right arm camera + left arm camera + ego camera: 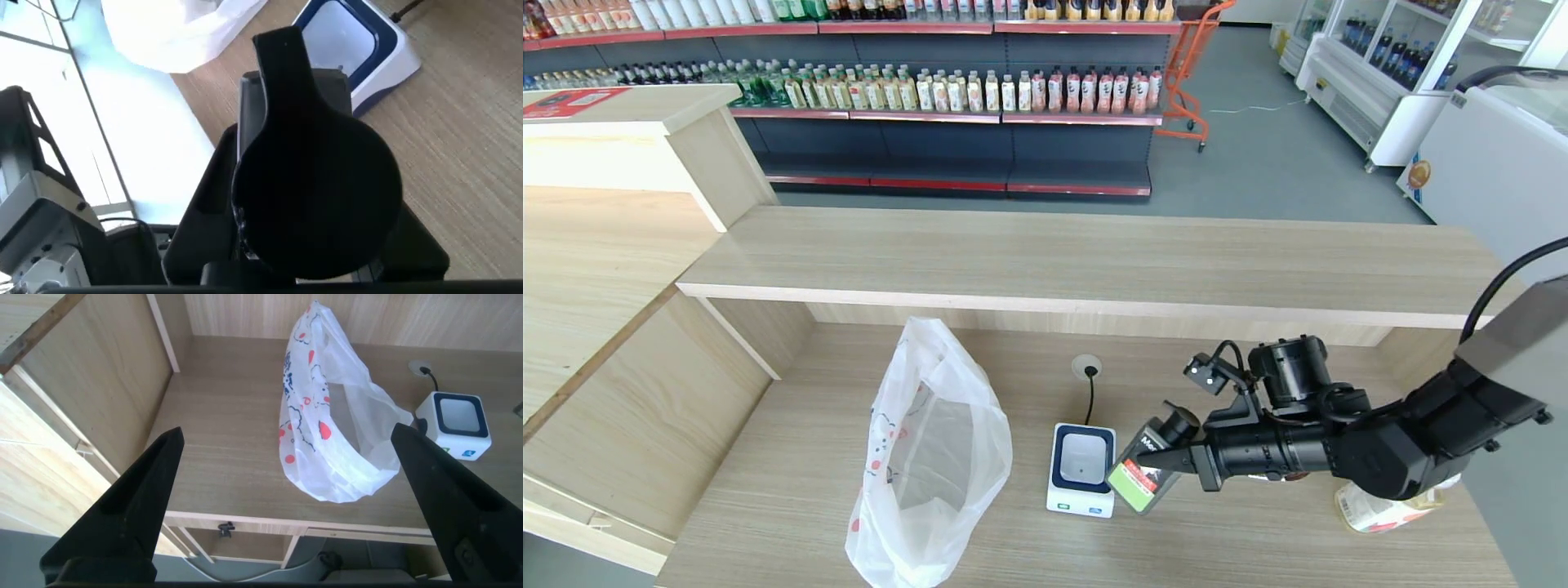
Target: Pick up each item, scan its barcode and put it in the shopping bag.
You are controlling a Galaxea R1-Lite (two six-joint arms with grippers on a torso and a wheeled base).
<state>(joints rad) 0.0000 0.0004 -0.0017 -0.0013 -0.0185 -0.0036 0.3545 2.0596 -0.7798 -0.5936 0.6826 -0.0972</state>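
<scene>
My right gripper (1158, 462) is shut on a small dark bottle (1142, 482) with a black cap (315, 184) and a green and red label. The bottle is held tilted, just beside the right edge of the white and blue barcode scanner (1082, 480) on the lower counter. The scanner (353, 39) lies just beyond the cap in the right wrist view. The white plastic shopping bag (931, 461) stands open to the left of the scanner. My left gripper (288, 433) is open and holds nothing, above the counter's near edge, facing the bag (327, 416) and the scanner (458, 420).
A second bottle (1380, 508) with a pale label lies on the counter under my right arm, at the far right. A black cable (1090, 392) runs from the scanner to a hole in the counter. A raised wooden ledge (1094, 261) borders the back.
</scene>
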